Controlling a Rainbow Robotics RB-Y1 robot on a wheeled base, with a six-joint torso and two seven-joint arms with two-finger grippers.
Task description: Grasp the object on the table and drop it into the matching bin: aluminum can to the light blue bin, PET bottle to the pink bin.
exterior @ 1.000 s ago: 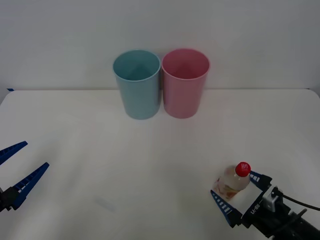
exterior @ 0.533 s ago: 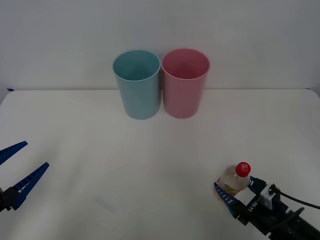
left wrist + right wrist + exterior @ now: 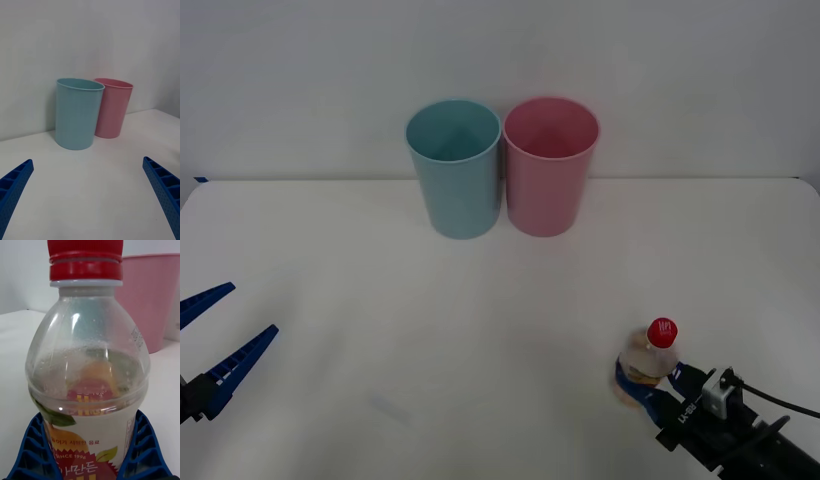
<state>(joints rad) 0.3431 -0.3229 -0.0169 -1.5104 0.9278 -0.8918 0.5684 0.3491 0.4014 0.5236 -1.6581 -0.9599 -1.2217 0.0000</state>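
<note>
**Right tool now clamped on bottle**

Vs 1 s ago: right tool (image 3: 648,392) goes from spread around the bottle (image 3: 647,362) to clenched on its lower body, fingers (image 3: 144,450) touching both sides. Bottle upright on tabletop (image 3: 480,330). Grasp looks done; next: lift, carry fwd to pink bin (image 3: 549,166), well ahead. Left tool (image 3: 220,345) idle, spread wide.

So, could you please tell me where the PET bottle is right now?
In the front view the PET bottle stands upright at the table's near right, clamped in the right hand, well forward of the pink bin.
</note>
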